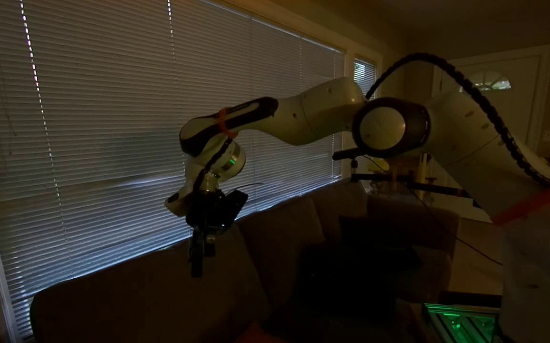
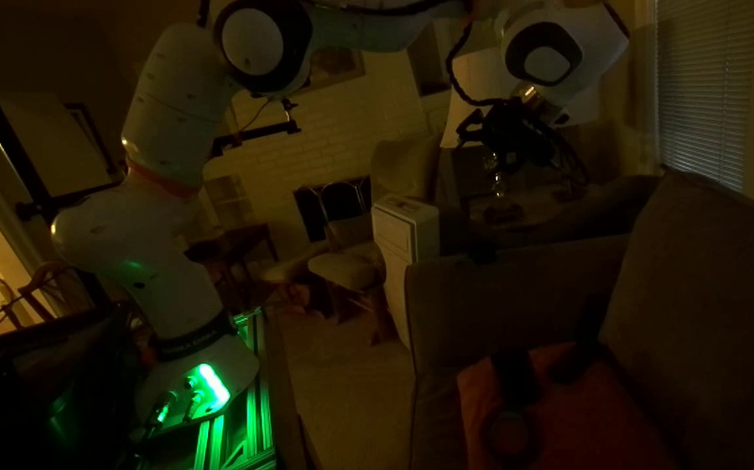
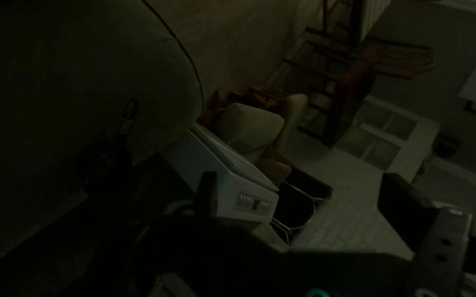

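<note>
My gripper [image 1: 197, 264] is black and hangs fingers-down from the arm in an exterior view, in front of the window blinds and above the sofa. In the wrist view the gripper [image 3: 299, 194] is open, its fingers wide apart, with nothing between them. Beyond the fingers, at a distance, is a white box-shaped appliance [image 3: 246, 202], which also stands beside the sofa's arm in an exterior view [image 2: 406, 228]. A dark round thing with a loop [image 3: 108, 163] lies at the left of the wrist view, too dark to identify. The gripper touches nothing I can see.
A brown sofa [image 1: 284, 224] runs below the window blinds [image 1: 113, 143]. An orange cloth or cushion [image 2: 566, 424] with dark things on it lies on the seat. Camera bars [image 1: 413, 183] stick out near the arm. A chair [image 2: 350, 267] stands near the fireplace [image 2: 334, 209]. Lighting is dim.
</note>
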You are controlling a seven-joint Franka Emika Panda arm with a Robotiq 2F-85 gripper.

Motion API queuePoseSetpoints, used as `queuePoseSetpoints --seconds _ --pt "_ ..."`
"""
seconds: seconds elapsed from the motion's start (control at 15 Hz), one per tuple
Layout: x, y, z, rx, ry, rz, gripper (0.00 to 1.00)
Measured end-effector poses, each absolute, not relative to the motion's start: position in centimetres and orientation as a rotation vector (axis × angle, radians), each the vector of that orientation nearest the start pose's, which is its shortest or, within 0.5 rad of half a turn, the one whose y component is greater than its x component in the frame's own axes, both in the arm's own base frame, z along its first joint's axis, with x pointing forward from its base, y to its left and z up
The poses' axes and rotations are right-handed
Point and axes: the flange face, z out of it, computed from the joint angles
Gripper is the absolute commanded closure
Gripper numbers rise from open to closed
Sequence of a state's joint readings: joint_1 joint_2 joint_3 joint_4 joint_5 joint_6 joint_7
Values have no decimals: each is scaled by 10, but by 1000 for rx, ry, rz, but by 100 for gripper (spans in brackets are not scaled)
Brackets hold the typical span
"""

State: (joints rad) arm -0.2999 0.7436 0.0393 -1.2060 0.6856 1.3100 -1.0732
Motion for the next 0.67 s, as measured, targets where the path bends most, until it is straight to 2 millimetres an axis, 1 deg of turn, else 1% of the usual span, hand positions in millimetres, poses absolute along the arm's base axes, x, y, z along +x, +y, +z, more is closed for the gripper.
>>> queuePoseSetpoints --seconds 0.13,0.27,0.47,0.67 --pt "688 -97 321 -2002 -726 47 0" --pt "699 -96 308 -1981 -628 49 0" --pt "708 -104 292 -1960 -506 54 0" --pt "713 -116 272 -1960 -397 81 0"
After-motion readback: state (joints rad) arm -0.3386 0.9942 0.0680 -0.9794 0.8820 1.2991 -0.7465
